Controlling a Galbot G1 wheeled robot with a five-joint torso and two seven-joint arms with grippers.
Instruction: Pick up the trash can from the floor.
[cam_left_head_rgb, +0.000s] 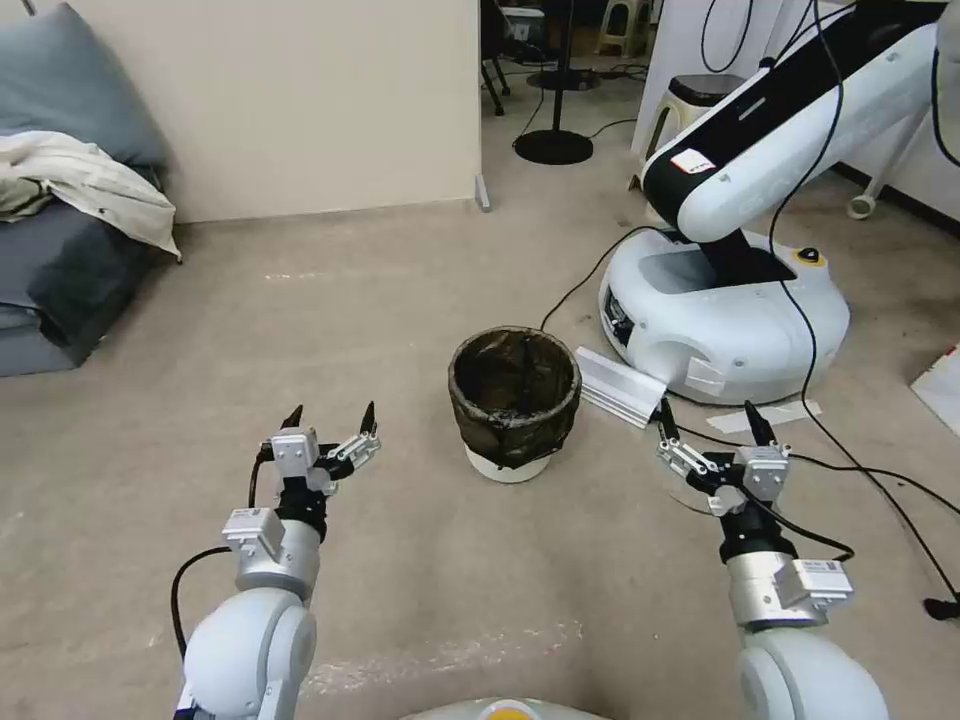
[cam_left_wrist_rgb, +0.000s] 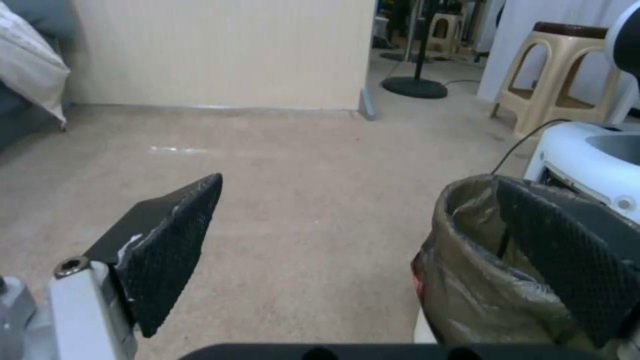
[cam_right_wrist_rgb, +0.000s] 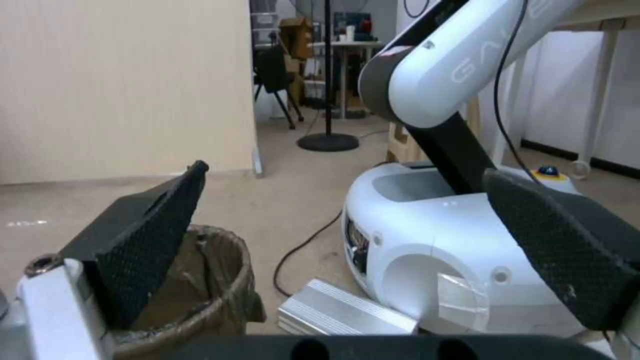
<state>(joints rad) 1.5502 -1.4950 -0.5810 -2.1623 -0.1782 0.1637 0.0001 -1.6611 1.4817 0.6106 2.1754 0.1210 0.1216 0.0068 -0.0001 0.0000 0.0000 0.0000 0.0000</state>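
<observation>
The trash can (cam_left_head_rgb: 514, 400) stands upright on the floor (cam_left_head_rgb: 350, 330), a small round white bin with a crinkled dark bag folded over its rim. My left gripper (cam_left_head_rgb: 331, 414) hovers open to the can's left, a short gap away. My right gripper (cam_left_head_rgb: 712, 418) hovers open to its right, about as far off. In the left wrist view the trash can (cam_left_wrist_rgb: 480, 270) sits partly behind one dark fingertip (cam_left_wrist_rgb: 567, 260). The right wrist view shows the trash can (cam_right_wrist_rgb: 207, 280) low beside a fingertip (cam_right_wrist_rgb: 150, 240).
Another robot's large white base (cam_left_head_rgb: 725, 315) and arm (cam_left_head_rgb: 790, 130) stand right behind the can, with black cables (cam_left_head_rgb: 880, 480) trailing over the floor. A silver metal bar (cam_left_head_rgb: 620, 387) lies between can and base. A grey couch (cam_left_head_rgb: 60, 220) is far left; a beige stool (cam_left_wrist_rgb: 567, 75) stands behind.
</observation>
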